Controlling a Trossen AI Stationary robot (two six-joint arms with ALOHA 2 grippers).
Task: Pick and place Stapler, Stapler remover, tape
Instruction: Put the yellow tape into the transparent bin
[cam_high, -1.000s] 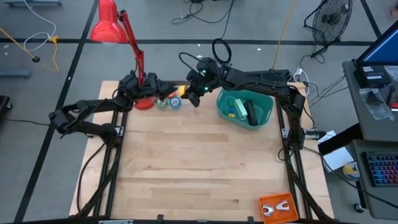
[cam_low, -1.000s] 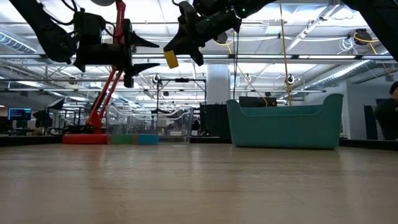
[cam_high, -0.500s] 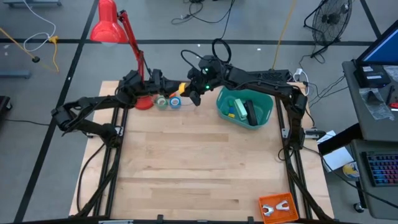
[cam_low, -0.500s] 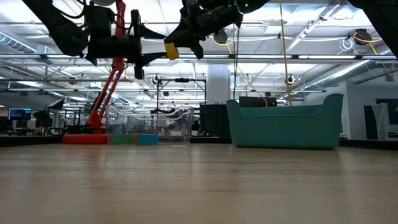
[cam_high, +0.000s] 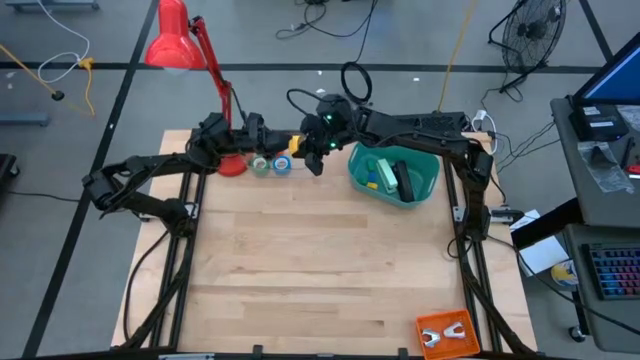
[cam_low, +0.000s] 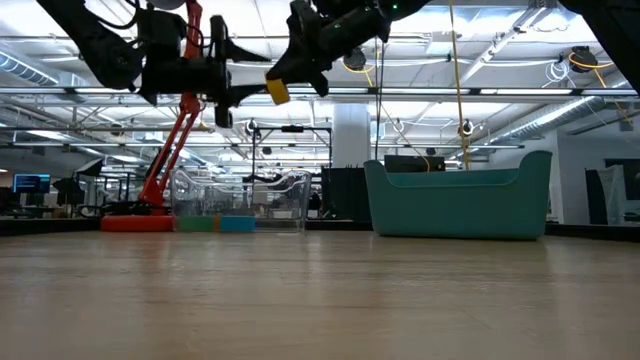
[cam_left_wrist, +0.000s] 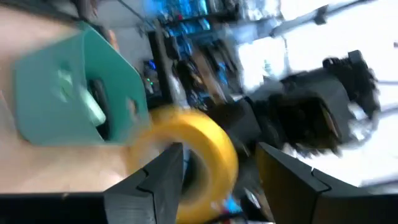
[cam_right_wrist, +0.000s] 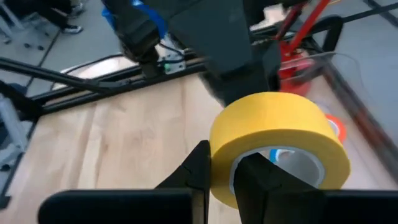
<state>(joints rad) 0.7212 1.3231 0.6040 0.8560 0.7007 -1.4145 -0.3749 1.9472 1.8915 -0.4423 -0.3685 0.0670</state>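
The wooden bench (cam_high: 320, 260) carries everything, with both arms reaching to its far edge. Just to the right of the right claw (cam_high: 297, 148) stands the teal bin (cam_high: 393, 172), and the black stapler (cam_high: 402, 181) lies inside it beside small coloured pieces. To the left of the left claw (cam_high: 262, 135) rises the red desk lamp (cam_high: 180, 40), its base on the bench.

The right claw is raised well above the bench, and it is clenched on the yellow tape roll (cam_right_wrist: 277, 146): in its wrist view one finger passes through the roll's pale centre while the other presses on the outer wall. The low view shows the same roll (cam_low: 277, 92) hanging high in the air, clear of the bench.

The left claw hovers at the same height, just beside the right one and pointing at it, its fingers (cam_left_wrist: 158, 177) spread apart on either side of the yellow roll (cam_left_wrist: 193, 158); whether they touch it I cannot tell.

Below and just beside both claws, the green roll (cam_high: 261, 165) and the blue roll (cam_high: 282, 166) lie on the bench, touching each other. An orange roll (cam_right_wrist: 336, 126) shows behind the yellow one in the right wrist view.
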